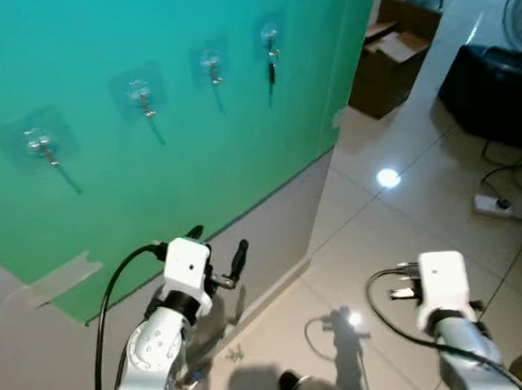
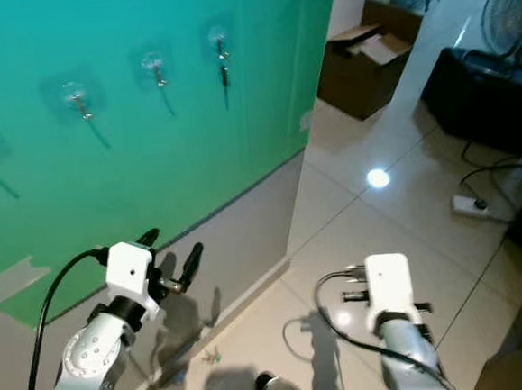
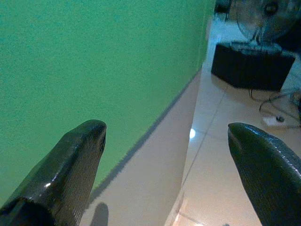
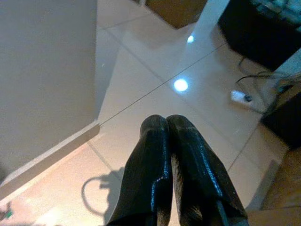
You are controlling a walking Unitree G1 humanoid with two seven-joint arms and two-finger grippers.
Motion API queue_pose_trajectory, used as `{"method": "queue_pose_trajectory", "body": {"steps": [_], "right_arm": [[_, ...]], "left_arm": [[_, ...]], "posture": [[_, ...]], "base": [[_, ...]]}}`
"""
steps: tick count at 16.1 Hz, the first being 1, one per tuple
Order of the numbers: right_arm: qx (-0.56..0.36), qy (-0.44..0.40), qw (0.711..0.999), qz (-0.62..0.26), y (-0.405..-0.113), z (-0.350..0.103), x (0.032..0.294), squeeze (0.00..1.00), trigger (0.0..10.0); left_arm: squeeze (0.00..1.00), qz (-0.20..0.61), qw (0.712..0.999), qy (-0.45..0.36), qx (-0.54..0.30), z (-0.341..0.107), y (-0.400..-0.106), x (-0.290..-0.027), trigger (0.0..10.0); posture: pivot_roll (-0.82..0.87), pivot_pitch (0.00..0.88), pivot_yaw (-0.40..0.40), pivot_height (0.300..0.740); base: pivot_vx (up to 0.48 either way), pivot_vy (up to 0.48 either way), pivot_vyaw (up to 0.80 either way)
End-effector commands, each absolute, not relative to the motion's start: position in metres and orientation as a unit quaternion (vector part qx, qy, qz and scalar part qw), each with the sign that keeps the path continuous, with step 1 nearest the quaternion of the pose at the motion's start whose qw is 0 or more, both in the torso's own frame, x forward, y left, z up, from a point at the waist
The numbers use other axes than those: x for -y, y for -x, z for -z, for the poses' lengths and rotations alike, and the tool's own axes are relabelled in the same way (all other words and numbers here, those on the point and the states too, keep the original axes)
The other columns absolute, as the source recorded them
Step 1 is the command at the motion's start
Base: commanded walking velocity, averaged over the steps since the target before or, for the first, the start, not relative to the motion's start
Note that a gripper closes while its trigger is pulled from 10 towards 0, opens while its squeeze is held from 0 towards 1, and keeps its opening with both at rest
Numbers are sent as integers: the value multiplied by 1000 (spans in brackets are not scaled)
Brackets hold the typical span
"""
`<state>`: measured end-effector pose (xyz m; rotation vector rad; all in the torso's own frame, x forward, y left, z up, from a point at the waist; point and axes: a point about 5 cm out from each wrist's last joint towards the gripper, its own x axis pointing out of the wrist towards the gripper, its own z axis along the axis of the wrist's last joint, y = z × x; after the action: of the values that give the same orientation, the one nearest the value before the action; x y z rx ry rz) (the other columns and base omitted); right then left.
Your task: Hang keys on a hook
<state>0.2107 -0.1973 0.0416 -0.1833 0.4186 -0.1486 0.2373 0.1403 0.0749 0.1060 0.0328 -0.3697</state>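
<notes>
Several clear adhesive hooks [image 1: 142,96] run in a row across the green wall. From the rightmost hook [image 1: 269,39] hangs a small dark key-like item [image 1: 271,69]; the other hooks are bare. My left gripper [image 1: 218,245] is raised close to the wall, below the hooks, open and with nothing between its fingers [image 3: 70,174]. My right gripper [image 4: 169,155] is shut and holds nothing I can see; it points down at the tiled floor, and its arm [image 1: 445,289] is low on the right. A small metallic thing [image 1: 234,351] lies on the floor by the wall's base, too small to identify.
An open cardboard box [image 1: 390,54] stands past the wall's corner. A black cabinet [image 1: 497,86] with a fan on it is at the far right. A white power strip [image 1: 495,202] and cables lie on the glossy tiles. Tape [image 1: 60,279] holds the green sheet's lower edge.
</notes>
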Motion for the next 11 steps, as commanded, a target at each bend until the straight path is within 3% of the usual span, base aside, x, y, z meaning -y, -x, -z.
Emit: {"method": "queue_pose_trajectory", "body": {"steps": [1, 8, 11], "right_arm": [[-205, 90, 972, 69, -213, -45, 195, 0, 10000], [-211, 85, 973, 49, -209, -42, 184, 0, 10000], [-211, 83, 972, 61, -203, -42, 185, 0, 10000]], "left_arm": [[0, 177, 982, -62, -12, -76, -235, -144, 10000], [0, 212, 975, -71, 0, -80, -230, -141, 10000], [0, 215, 974, -70, 1, -82, -235, -141, 10000]], "posture": [[-129, 80, -36, 740], [-127, 92, -19, 740], [-142, 92, 13, 740]], "base": [[0, 0, -800], [0, 0, -800], [0, -327, -800]]}}
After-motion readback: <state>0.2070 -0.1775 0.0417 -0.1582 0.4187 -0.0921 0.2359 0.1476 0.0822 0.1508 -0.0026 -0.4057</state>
